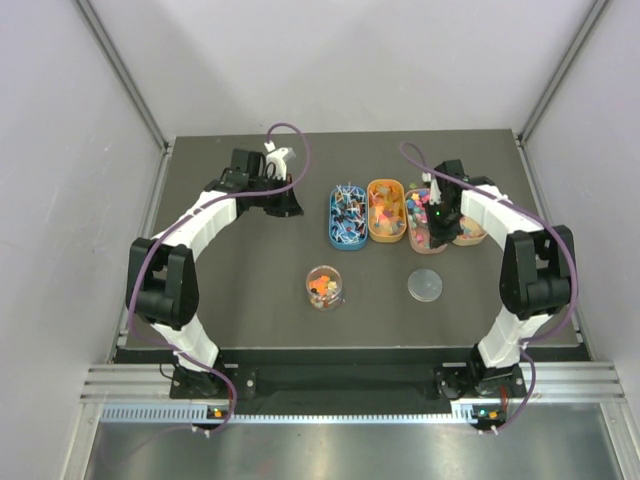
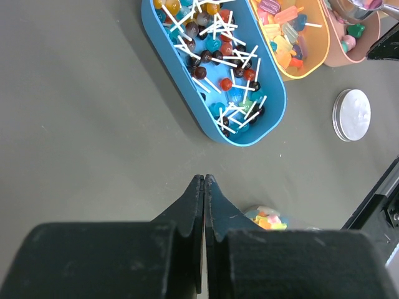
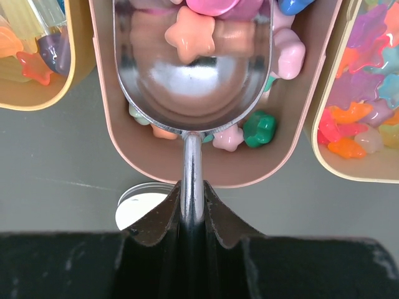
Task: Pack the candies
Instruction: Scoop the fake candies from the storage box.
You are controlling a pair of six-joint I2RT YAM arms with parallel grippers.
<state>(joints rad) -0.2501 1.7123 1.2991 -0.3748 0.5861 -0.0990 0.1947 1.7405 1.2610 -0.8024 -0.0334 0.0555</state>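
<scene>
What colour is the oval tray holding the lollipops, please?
Blue; the oval plastic tray shows best in the left wrist view.

left hand [image 2: 204, 182] closed above grey table [image 2: 75, 124], blue tray [image 2: 187, 103] of lollipops [image 2: 218, 50] ahead, round lid [image 2: 352, 114] right

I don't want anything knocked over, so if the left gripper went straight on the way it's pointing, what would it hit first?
Probably the blue tray. The shut left gripper points at its near end, with only table between. Its height above the table is unclear, so it might pass over the rim.
</scene>
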